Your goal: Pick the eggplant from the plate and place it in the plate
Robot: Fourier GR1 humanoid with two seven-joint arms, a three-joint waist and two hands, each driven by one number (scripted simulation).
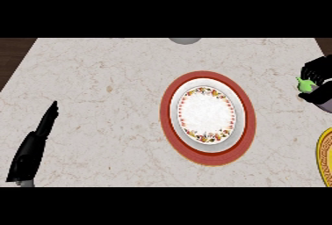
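Counter (pixel 97 88): pale marble, fills the view, dark floor at the far-left corner. A grey round thing (pixel 185 40) is cut off at the far edge; can't identify it.

Red-rimmed plate (pixel 209 117): centre-right of the counter, with a white, flower-bordered middle. Nothing lies on it. I take this as the target.

Yellow plate (pixel 326 154): only a sliver at the right edge, near side. Probably the source plate.

My left hand (pixel 34 147): near-left corner, fingers straight and together, pointing far. Touches nothing, holds nothing; resting.

My right hand (pixel 318 74): far right edge, partly out of view. Fingers curled closed around something; a green stem tip pokes out on the left side, dark body below. I read that as the eggplant (pixel 304 85), carried above the counter, well right of the red-rimmed plate and farther than the yellow one.

Step in hand, as I judge it: carry to the target. To do it well:
- move left and slightly nearer until the eggplant is over the white middle, not the red rim;
- keep the fingers curled during the move;
- come low before uncurling, since the thing is rounded and may roll;
- set it lengthwise along the plate's longer direction in this view;
- leave the left hand where it is, well away from the path.
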